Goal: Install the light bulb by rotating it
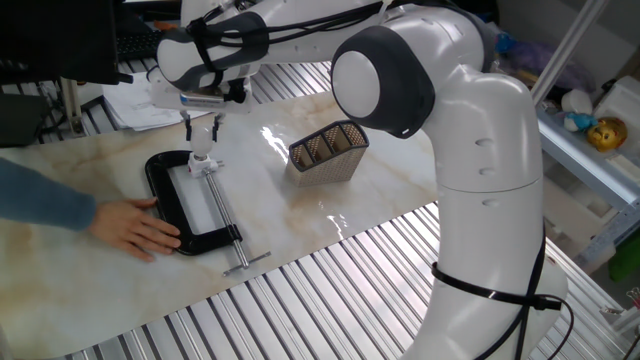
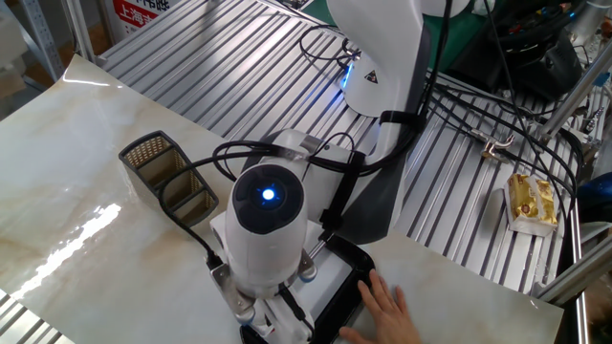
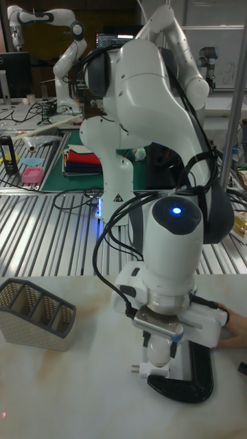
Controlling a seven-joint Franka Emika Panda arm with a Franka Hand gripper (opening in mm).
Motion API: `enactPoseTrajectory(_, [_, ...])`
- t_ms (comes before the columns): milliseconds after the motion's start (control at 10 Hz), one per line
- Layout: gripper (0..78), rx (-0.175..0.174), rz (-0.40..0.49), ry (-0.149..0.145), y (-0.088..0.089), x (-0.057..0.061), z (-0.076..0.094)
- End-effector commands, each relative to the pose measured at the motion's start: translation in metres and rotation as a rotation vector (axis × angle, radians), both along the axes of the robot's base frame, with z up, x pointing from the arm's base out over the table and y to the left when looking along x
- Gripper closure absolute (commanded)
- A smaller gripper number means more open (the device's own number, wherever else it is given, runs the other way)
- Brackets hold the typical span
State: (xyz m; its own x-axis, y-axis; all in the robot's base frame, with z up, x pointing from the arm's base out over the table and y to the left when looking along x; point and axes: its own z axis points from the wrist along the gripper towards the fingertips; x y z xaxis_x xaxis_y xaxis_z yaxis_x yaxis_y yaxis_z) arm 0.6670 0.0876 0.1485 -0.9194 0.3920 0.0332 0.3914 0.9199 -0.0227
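Observation:
The light bulb (image 3: 159, 352), a small white frosted globe, stands upright between my gripper's (image 3: 160, 348) fingers, which press on its two sides. Its narrow base points down into a small white socket (image 3: 146, 372) held in a black C-clamp (image 1: 190, 208) on the marble table. In one fixed view my gripper (image 1: 201, 132) hangs straight down over the clamp's far end, with the bulb (image 1: 203, 146) between the fingertips. In the other fixed view the arm's wrist hides the bulb and most of the gripper (image 2: 274, 322).
A person's hand (image 1: 137, 228) rests on the near left side of the clamp, and also shows as a hand (image 2: 381, 308) by the clamp. A mesh basket (image 1: 328, 152) stands to the right on the marble table (image 1: 90, 280). The clamp's screw handle (image 1: 247, 260) sticks out toward the table's front edge.

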Motion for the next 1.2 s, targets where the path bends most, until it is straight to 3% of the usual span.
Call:
enactPoseTrajectory(100, [76.4,-0.021,-0.358,0.06,0.0107,-0.0288,-0.0511])
enactPoseTrajectory(200, [76.4,-0.045,-0.457,0.053,0.0107,-0.0288,-0.0511])
enactPoseTrajectory(400, [76.4,-0.065,-0.53,0.046,0.0107,-0.0288,-0.0511])
enactPoseTrajectory(800, [76.4,-0.071,-0.695,0.016,0.0107,-0.0288,-0.0511])
enactPoseTrajectory(900, [76.4,-0.076,-0.795,0.002,0.0107,-0.0288,-0.0511])
enactPoseTrajectory(1200, [76.4,-0.079,-0.911,-0.003,0.0107,-0.0288,-0.0511])
